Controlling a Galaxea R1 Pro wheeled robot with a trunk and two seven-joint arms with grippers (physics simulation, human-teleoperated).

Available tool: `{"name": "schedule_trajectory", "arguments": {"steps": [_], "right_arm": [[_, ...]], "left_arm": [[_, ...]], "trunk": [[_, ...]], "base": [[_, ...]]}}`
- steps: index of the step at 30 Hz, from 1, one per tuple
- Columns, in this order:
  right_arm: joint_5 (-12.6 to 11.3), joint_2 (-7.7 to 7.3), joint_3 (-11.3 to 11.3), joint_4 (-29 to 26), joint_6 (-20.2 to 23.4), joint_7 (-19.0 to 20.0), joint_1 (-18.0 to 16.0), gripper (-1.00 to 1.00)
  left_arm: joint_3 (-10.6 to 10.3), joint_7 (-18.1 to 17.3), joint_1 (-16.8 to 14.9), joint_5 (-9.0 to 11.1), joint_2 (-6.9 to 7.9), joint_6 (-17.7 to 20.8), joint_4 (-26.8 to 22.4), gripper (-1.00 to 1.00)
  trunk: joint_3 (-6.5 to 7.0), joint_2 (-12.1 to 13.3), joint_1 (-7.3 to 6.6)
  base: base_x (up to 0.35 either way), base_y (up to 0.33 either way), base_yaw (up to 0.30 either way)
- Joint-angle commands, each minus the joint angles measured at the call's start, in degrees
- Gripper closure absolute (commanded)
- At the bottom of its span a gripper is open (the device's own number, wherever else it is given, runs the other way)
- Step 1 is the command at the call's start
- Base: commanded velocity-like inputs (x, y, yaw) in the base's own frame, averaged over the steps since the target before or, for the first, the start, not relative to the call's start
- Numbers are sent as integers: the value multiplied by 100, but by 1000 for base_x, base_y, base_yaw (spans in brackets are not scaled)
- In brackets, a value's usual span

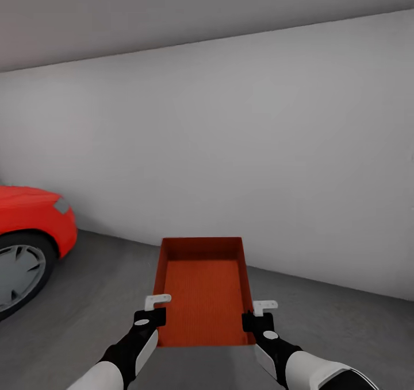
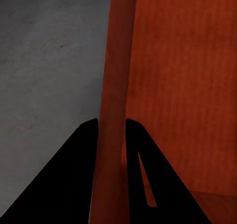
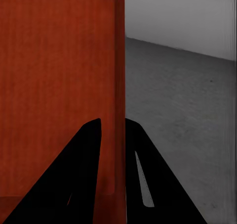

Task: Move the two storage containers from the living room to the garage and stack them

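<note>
Above garage floor (image 1: 86,304): storage container (image 1: 204,298) betw. both end effectors.

No text, label, brand, number or sign can be read anywhere: the storage container (image 1: 204,286), the red car (image 1: 29,229), the grey wall (image 1: 241,149) and the concrete floor (image 1: 86,309) all carry plain, unmarked surfaces.
</note>
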Motion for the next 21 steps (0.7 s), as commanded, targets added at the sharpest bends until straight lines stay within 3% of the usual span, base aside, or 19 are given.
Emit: {"name": "schedule_trajectory", "arguments": {"steps": [1,11,21], "right_arm": [[0,3,-167,-3,-8,-15,-4,100],[0,3,-165,-3,-8,-15,-4,100],[0,3,-170,-3,-9,-15,-4,100]], "left_arm": [[87,85,-4,-2,231,44,-29,100],[87,85,-4,-2,231,44,-32,100],[87,85,-4,-2,231,44,-33,100]], "trunk": [[-10,-8,5],[-10,-8,5],[-10,-8,5]], "base": [[322,102,-284],[322,103,-265],[322,104,-21]]}}
